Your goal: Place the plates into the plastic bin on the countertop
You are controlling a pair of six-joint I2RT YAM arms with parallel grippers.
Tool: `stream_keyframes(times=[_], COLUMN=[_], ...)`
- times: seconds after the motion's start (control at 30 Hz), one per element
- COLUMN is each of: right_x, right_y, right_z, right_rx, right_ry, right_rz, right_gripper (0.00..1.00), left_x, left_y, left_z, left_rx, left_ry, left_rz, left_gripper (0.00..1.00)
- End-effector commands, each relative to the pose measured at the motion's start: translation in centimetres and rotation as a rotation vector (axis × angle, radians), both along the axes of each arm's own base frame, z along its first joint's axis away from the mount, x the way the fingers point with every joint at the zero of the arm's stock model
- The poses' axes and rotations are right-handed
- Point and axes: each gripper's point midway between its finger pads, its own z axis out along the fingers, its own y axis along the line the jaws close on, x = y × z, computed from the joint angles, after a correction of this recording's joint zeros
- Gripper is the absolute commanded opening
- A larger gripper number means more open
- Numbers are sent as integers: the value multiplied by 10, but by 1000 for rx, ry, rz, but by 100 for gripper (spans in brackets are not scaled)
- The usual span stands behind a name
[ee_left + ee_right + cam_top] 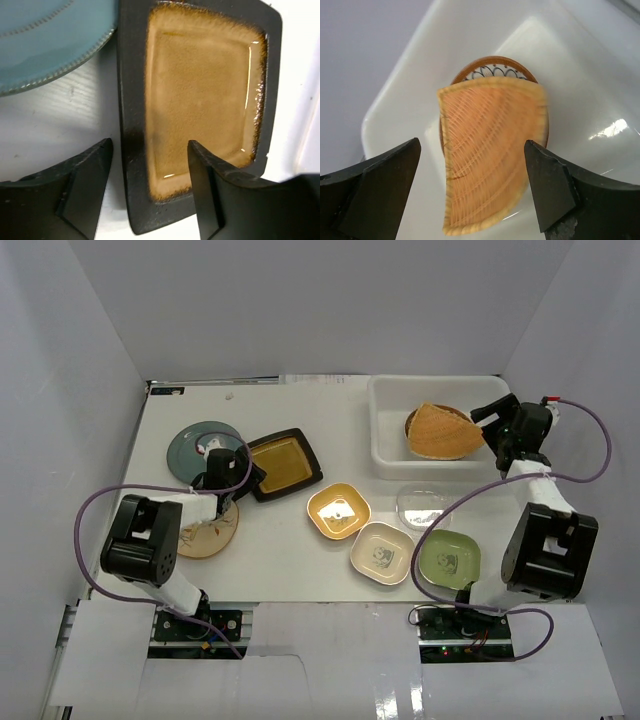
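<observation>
The white plastic bin [381, 445] stands at the back right of the countertop [290, 565]. In it a woven fan tray [447, 430] lies over a brown-rimmed round plate [411, 424]. My right gripper [489, 413] hangs open over the bin's right end. In the right wrist view the fan tray [490, 160] is below and between the spread fingers of the right gripper [472, 145], untouched. My left gripper [150, 145] is open, its fingers either side of the left rim of the black-rimmed yellow rectangle plate [200, 90]. The teal round plate [45, 35] lies beside it.
A petal-patterned plate [212, 532] lies partly under the left arm. Yellow [339, 510], cream [382, 553] and green [448, 560] square dishes and a clear glass dish [423, 505] sit in front of the bin. White walls close in the sides and back.
</observation>
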Motion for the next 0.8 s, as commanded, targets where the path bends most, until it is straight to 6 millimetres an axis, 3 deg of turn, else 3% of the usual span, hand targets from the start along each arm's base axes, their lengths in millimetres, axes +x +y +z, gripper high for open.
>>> stream_keyframes(times=[0.0, 0.2, 0.27, 0.37, 0.4, 0.47, 0.6, 0.67, 0.7, 0.73, 0.77], right_x=[-9, -29, -38, -54, -61, -70, -87, -95, -97, -102, -105], right_y=[1, 33, 41, 55, 61, 68, 90, 117, 129, 157, 171], right_z=[59, 72, 71, 84, 73, 81, 80, 89, 89, 92, 94], right_rx=[-40, 32, 52, 68, 78, 60, 51, 24, 11, -26, -46], right_ry=[-164, -208, -210, -277, -266, -300, -327, -367, -372, -381, -384], right_rz=[-9, 129, 156, 202, 219, 239, 316, 427, 477, 594, 649], right_gripper=[90, 90, 90, 90, 90, 90, 91, 92, 92, 93, 93], left_x=[9, 14, 9, 7, 5, 5, 0, -2, -2, -5, -5], left_y=[-7, -7, -4, -3, -3, -5, -9, -12, -13, -13, -13], left_z=[3, -9, -18, -18, -19, -14, -2, 12, 30, 37, 48], left_rx=[-63, -95, -109, -127, -132, -146, -178, -201, -222, -233, -243], left_ry=[-46, -61, -46, -66, -71, -91, -121, -162, -207, -223, -250], left_rz=[-15, 4, 22, 35, 35, 29, 8, -4, -9, -10, -12], left_gripper=[70, 55, 44, 22, 16, 1, 0, 0, 0, 0, 0])
